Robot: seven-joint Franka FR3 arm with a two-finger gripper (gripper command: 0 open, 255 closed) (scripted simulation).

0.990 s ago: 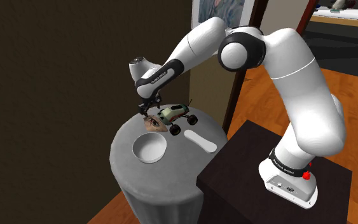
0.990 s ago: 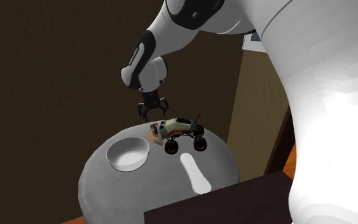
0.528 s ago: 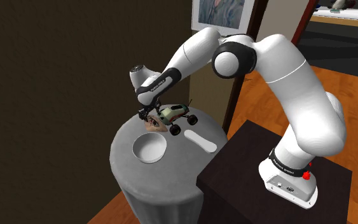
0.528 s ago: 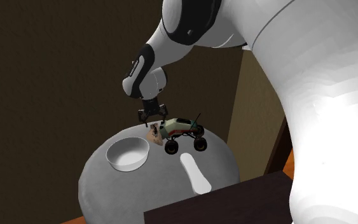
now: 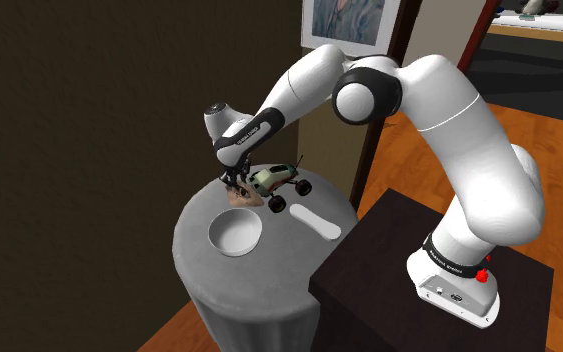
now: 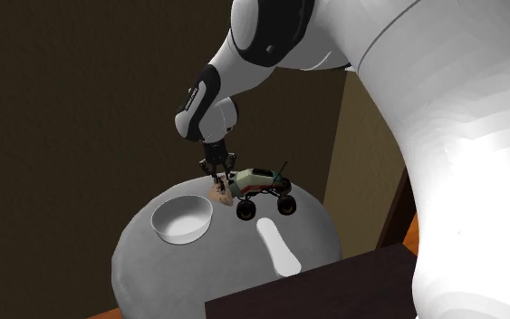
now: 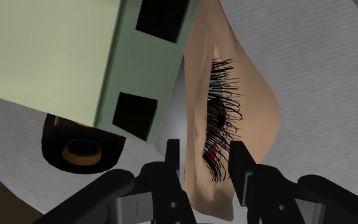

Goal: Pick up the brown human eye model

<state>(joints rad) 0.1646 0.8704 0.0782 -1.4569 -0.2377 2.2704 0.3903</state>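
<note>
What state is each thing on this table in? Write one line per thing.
eye model, lying on the table beside the truck, lashes up.
truck, upright on its wheels.
bowl, upright, empty.
white slab, lying flat.
tool, lowered onto the eye model.

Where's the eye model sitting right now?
In the shoulder view, the eye model lies on the round table's far side, just left of the toy truck, beyond the white bowl, clasped by the gripper.
</note>
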